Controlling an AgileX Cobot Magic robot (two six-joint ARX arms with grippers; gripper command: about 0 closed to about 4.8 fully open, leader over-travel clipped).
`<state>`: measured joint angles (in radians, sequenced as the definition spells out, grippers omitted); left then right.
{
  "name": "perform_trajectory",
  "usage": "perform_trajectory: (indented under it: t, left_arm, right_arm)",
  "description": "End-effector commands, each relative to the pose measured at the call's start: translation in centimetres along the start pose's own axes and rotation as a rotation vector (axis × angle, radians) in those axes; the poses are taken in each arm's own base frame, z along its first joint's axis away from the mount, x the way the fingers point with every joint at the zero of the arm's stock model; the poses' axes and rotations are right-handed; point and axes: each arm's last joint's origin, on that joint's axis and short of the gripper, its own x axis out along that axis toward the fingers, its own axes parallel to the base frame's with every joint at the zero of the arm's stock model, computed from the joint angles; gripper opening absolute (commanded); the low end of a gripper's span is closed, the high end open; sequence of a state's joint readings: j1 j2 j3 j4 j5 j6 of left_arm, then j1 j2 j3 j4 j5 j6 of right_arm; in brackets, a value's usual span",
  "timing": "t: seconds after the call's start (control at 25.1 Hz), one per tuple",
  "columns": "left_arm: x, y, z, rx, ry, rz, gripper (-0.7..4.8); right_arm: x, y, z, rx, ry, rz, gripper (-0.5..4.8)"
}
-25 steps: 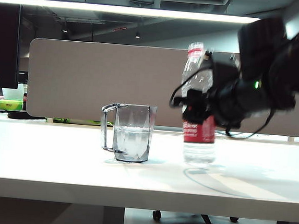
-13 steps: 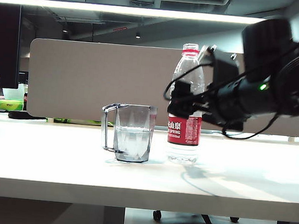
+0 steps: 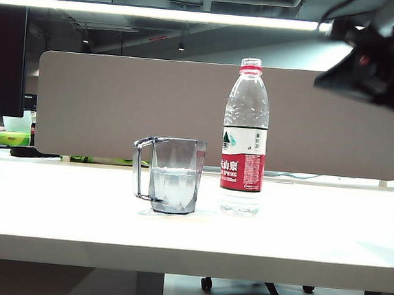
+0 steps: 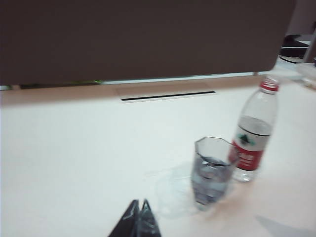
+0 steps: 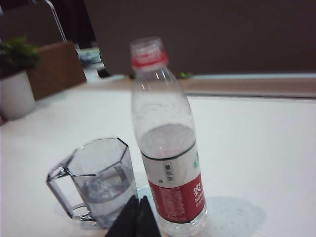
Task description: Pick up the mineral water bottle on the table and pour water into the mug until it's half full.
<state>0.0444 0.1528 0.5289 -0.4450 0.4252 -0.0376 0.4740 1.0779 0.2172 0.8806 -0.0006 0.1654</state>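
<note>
Your mineral water bottle [image 3: 244, 136] stood upright on the white surface [image 3: 74, 213], free of any grip, with its red neck ring at the top and the white-and-red label around its middle. Water filled only its lower part. Taking the bottle as your landmark, the mug [image 3: 170, 175] sat just beside it on the side away from your right arm, apart from it by a narrow gap, its angular handle pointing away from the bottle. The mug held water [image 3: 173, 187] up to roughly half its height.

Your right hand [image 5: 136, 217] was pressed together, its two dark fingertips meeting in a point and pinching nothing. In the right wrist view it sat in front of the bottle's base, clear of the bottle. In the exterior view the right arm [image 3: 374, 63] was a dark blur high above and to the side of the bottle, well apart from it.

Your left hand [image 4: 138, 219] was likewise pressed together and empty, hanging over bare surface short of the mug, with the bottle beyond.

A grey partition panel [image 3: 131, 107] stood behind the bottle.
</note>
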Motion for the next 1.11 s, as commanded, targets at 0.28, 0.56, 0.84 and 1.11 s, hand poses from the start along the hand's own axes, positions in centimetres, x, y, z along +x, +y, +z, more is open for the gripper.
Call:
perform_trajectory:
  t: [0.28, 0.56, 0.84, 1.11]
  left_arm:
    - [3.0, 2.2, -4.7, -0.006, -0.085, 0.219, -0.05]
    - [3.9, 3.0, -7.5, -0.013, -0.075, 0.314, -0.05]
    - [4.1, 3.2, -9.3, -0.043, 0.034, 0.334, -0.05]
    - [4.1, 3.2, -9.5, -0.049, 0.057, 0.335, -0.05]
  right_arm:
    - [-3.1, 0.6, 2.0, 0.02, -0.007, 0.076, -0.08]
    - [-4.3, 1.3, 3.1, 0.011, -0.041, 0.264, -0.08]
    - [-5.0, 2.4, 2.7, 0.065, 0.079, 0.711, 0.04]
    - [-5.4, 2.7, 2.7, 0.168, 0.172, 0.881, -0.04]
